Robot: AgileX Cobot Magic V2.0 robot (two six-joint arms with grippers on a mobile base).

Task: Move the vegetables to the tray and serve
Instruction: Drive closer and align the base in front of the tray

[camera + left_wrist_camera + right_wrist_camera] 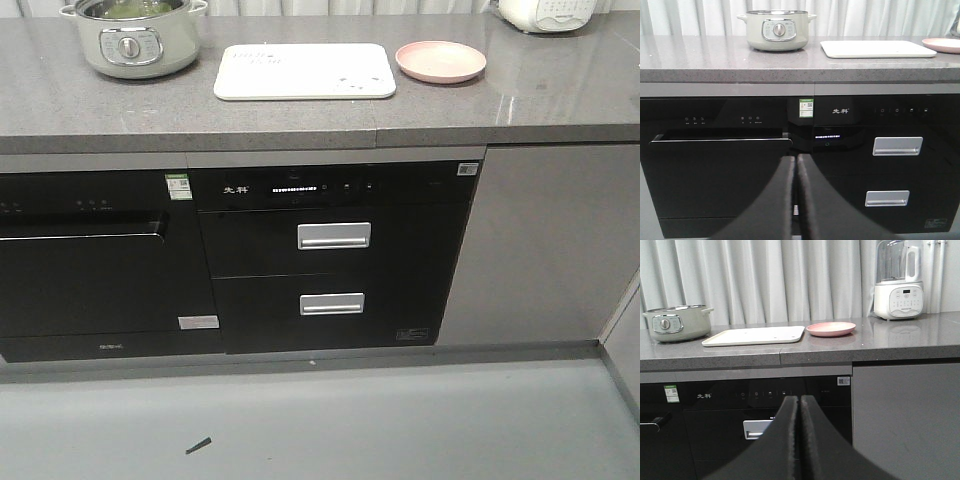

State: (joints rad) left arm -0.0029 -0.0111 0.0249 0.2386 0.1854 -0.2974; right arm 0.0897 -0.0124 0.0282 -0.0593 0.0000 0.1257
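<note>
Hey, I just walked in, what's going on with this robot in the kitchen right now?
Nothing is being handled yet. Both arms are low in front of the black cabinets, and the left gripper and right gripper each have their fingers closed together and empty. On the counter, the tray lies bare between the pot and the pink plate. Something green, likely the vegetables, shows inside the pot, so the transfer has not begun.

Bright, even light with faint shadows. The counter [300, 120] carries pale glare at its right end, and the glossy black fronts [330, 250] below it reflect softly. Pictures sharp, slightly grainy.
</note>
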